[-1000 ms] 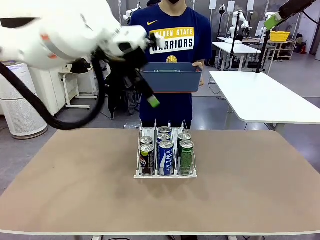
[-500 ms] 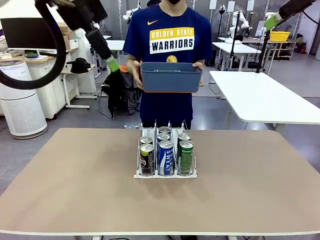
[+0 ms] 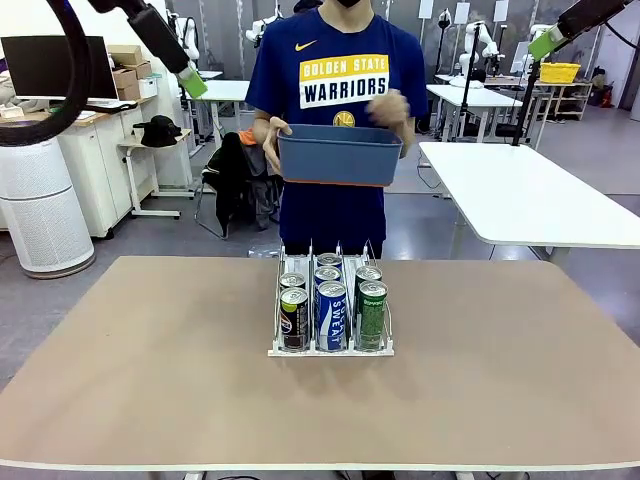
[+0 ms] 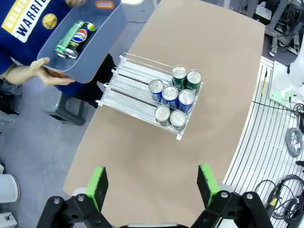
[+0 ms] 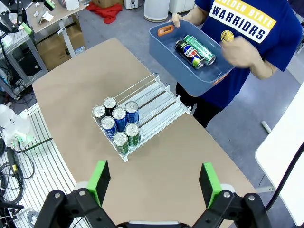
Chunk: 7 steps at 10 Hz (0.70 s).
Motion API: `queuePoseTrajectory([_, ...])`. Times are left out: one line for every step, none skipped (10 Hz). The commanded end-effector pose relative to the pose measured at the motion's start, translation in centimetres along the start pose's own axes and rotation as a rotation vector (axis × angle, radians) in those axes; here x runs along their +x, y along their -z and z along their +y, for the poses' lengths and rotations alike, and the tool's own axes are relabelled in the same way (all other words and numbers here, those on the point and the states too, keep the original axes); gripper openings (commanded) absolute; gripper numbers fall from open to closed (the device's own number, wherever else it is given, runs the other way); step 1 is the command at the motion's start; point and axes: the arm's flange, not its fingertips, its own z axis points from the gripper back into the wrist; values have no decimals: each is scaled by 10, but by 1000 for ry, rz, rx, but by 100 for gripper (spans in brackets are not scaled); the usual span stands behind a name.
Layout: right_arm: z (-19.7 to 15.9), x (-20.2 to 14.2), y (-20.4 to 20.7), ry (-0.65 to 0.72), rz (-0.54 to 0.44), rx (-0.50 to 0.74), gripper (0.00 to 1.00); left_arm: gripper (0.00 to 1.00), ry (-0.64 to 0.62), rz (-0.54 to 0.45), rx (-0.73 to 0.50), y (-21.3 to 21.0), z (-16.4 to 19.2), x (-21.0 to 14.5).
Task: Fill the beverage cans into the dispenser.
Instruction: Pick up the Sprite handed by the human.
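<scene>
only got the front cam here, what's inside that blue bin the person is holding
observer: two cans lying on their sides in the blue bin: a black pepsi can and a green can.
operator: any room left behind the cans in the dispenser
observer: yes. from above, all three lanes of the dispenser are bare at the far end, and the seven cans sit bunched at the near end.
operator: claws holding anything
observer: no. the left claw and right claw both stand open and empty, high above the table.
</scene>
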Motion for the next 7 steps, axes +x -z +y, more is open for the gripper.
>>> queuePoseTrajectory([1,0,0,-1,1,2,100,100,-25,1,54,-2,-6,-9])
queuePoseTrajectory([1,0,0,-1,1,2,100,100,-19,1,59,-5,-4,-10])
queuePoseTrajectory([1,0,0,-1,1,2,100,100,-24,-2,65,-6,-6,-9])
queuePoseTrajectory([1,0,0,-1,1,2,100,100,-33,-7,73,-5,-9,-9])
queuePoseTrajectory([1,0,0,-1,1,2,100,100,-30,-9,85,-2,-8,-7])
queuePoseTrajectory([1,0,0,-1,1,2,100,100,-11,-15,42,-11,-4,-4])
queuePoseTrajectory([1,0,0,-1,1,2,100,100,-11,-15,42,-11,-4,-4])
